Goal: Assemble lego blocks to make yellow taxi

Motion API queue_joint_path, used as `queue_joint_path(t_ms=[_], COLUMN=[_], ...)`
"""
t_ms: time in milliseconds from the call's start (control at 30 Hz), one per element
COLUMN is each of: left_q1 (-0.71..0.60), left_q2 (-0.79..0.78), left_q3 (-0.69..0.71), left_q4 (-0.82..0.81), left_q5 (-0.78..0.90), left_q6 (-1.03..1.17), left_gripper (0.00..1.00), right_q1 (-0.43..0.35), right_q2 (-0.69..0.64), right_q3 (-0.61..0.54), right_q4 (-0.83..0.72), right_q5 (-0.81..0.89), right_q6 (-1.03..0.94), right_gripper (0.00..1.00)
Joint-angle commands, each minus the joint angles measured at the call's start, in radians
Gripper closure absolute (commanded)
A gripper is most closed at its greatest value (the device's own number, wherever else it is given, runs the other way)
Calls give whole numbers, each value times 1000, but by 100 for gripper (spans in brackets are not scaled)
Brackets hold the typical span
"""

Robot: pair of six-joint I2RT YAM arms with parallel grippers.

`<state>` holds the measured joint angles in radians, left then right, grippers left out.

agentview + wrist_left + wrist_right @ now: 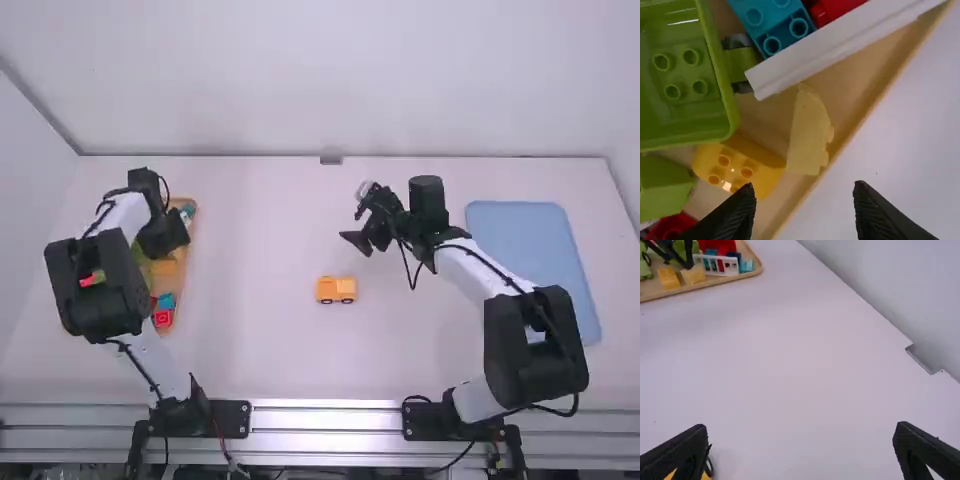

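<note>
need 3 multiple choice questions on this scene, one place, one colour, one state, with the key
1. Where is the small yellow-orange toy vehicle?
A) in the wooden tray
B) on the white table
C) in the left tool

2. What colour is the flat rectangular panel at the right?
A) red
B) green
C) blue

3. How is the black two-finger right tool?
A) open
B) shut, empty
C) shut on a block

Key:
1 B: it rests on bare tabletop.
2 C: its surface is light blue.
3 A: its fingers are wide apart.

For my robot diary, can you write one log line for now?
left end effector: open, over tray; right end effector: open; yellow vehicle: on table
</note>
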<state>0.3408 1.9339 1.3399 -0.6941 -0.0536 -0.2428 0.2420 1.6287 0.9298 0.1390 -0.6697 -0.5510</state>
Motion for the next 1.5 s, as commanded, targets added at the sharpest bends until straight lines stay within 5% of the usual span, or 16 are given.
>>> queue_joint_path(t_ms=[0,1000,1467], left_q1=[16,19,19], left_q2=[6,73,75], left_q3=[-31,-77,-109], left_q4=[16,172,230], left_q5=[-15,11,11], left_q6=[8,50,129], left_gripper=[50,67,52], right_q1=[0,0,0], right_q2=[4,4,4], right_q3=[7,7,7], right_q4=[-8,-27,-43], right_q5=[-2,-3,-4], right_q6=[5,5,6], right_gripper=[2,2,2])
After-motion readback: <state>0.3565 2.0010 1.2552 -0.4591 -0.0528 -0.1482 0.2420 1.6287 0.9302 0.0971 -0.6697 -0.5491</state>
